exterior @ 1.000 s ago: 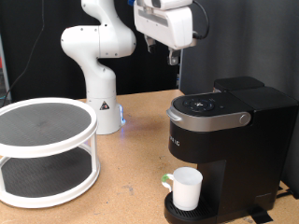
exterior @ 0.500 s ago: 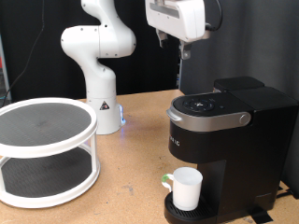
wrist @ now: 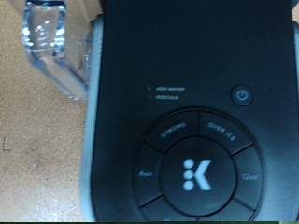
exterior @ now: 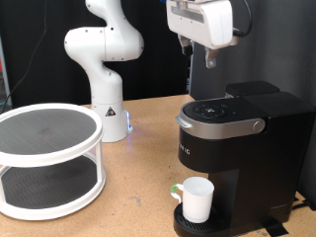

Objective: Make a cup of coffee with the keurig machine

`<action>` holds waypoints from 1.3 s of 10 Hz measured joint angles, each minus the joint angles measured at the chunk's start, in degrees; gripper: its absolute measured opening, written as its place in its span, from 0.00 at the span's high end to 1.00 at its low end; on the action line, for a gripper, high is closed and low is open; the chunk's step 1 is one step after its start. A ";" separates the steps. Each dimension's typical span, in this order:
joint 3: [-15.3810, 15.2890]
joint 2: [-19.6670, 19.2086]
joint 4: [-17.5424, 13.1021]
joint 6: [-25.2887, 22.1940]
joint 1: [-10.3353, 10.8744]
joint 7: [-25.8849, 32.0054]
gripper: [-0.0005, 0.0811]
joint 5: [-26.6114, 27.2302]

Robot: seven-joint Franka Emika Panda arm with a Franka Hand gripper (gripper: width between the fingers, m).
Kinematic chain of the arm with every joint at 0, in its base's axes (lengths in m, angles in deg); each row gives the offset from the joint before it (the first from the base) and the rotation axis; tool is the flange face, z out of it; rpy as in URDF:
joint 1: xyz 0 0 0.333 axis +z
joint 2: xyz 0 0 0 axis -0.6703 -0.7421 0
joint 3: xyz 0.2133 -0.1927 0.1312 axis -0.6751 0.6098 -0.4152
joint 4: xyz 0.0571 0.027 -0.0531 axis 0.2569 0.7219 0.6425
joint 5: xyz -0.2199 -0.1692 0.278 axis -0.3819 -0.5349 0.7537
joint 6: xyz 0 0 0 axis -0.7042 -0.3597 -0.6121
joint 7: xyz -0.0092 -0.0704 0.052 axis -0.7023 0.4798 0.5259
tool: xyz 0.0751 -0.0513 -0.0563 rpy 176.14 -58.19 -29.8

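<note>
Tool [exterior: 197, 53] above keurig machine [exterior: 237, 148], grip open; cup [exterior: 197, 199] on tray

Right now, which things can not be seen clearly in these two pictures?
- Cup: its inside is hidden by its own wall in the exterior view.
- Keurig machine: the exterior view's right edge cuts it off; in the wrist view its small labels are blurred.

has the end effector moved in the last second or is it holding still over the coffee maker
Yes. The end effector has shifted toward the exterior view's right, now hanging above the keurig machine and its lid.
</note>
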 joint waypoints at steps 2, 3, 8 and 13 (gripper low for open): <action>-0.48 -2.13 -1.67 0.66 0.00 -1.08 0.01 -0.16; -0.69 -3.03 -2.43 0.96 0.00 -1.34 0.01 -0.23; -1.41 -5.66 -4.56 1.86 0.00 -3.11 0.01 -0.40; -2.04 -7.47 -4.58 2.43 0.00 -3.81 0.29 -1.51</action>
